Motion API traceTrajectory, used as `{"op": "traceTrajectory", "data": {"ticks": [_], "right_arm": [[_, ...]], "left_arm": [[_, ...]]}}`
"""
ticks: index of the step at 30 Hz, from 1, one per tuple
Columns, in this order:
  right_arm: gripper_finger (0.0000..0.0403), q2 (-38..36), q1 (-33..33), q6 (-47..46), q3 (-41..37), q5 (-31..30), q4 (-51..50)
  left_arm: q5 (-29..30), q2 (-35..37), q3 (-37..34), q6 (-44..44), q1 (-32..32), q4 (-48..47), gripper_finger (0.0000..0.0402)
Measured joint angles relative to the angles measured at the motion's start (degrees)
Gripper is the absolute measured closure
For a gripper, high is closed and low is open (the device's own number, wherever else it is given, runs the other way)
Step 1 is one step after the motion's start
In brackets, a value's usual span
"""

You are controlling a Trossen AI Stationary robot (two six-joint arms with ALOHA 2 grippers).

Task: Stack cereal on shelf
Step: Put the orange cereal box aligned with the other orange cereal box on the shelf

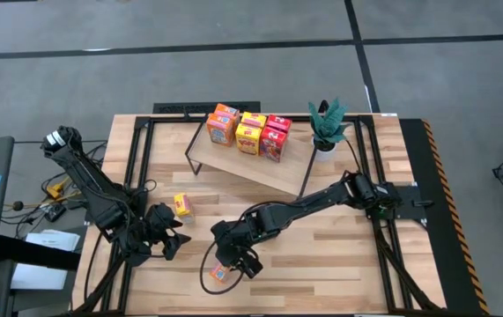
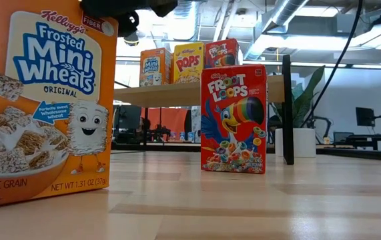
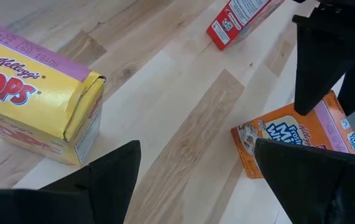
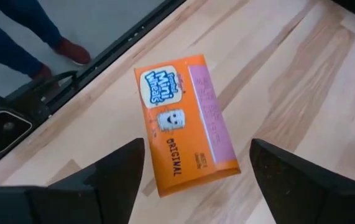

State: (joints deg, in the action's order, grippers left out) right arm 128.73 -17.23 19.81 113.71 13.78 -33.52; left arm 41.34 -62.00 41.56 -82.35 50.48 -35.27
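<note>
High view showed a potted plant (image 1: 326,126) standing at the far right of the table (image 1: 339,264), just beside the right end of the shelf (image 1: 260,167), and black frame rails running along both sides of the tabletop. Off the table's left edge lay cables and papers on the floor. In the right wrist view a person's shoes and dark trouser legs stood on the grey floor beyond the table's edge.

Six cereal boxes (image 1: 249,132) stood close together on the far part of the shelf, orange, yellow and red. A yellow box (image 1: 181,205) stood upright on the table near the left gripper (image 1: 165,236), whose fingers stood wide apart and held nothing; its wrist view showed that box's pink side panel and yellow front. An orange box (image 1: 222,272) stood near the table's front edge, directly below the right gripper (image 1: 244,261). That gripper's fingers were spread well apart on either side of the box and not touching it. The orange box carried blue lettering, a cartoon wheat square and a pink side panel. In the low view it filled the left foreground, and a red box (image 2: 233,120) with a toucan on it stood upright farther back, in front of the shelf
</note>
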Motion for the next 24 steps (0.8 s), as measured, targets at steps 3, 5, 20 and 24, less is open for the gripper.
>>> {"op": "traceTrajectory", "data": {"ticks": [3, 5, 20, 24], "right_arm": [[0.0101, 0.0, 0.02, 0.19, 0.0, 0.0, 0.2], [0.0111, 0.0, 0.0, 0.2, 0.0, 0.0, 0.07], [0.0202, 0.0, 0.02, 0.16, 0.0, -0.04, -0.26], [0.0224, 0.0, 0.02, -0.81, 0.05, -0.21, -0.32]], "left_arm": [[0.02, 0.0, 0.0, 0.0, 0.0, 0.0, 0.0095], [0.03, 0.01, 0.0, 0.0, 0.0, 0.0, 0.0095], [0.05, 0.0, 0.0, 0.0, -0.01, 0.0, 0.0095], [-0.11, 0.0, 0.0, 0.0, -0.01, 0.02, 0.0095]]}}
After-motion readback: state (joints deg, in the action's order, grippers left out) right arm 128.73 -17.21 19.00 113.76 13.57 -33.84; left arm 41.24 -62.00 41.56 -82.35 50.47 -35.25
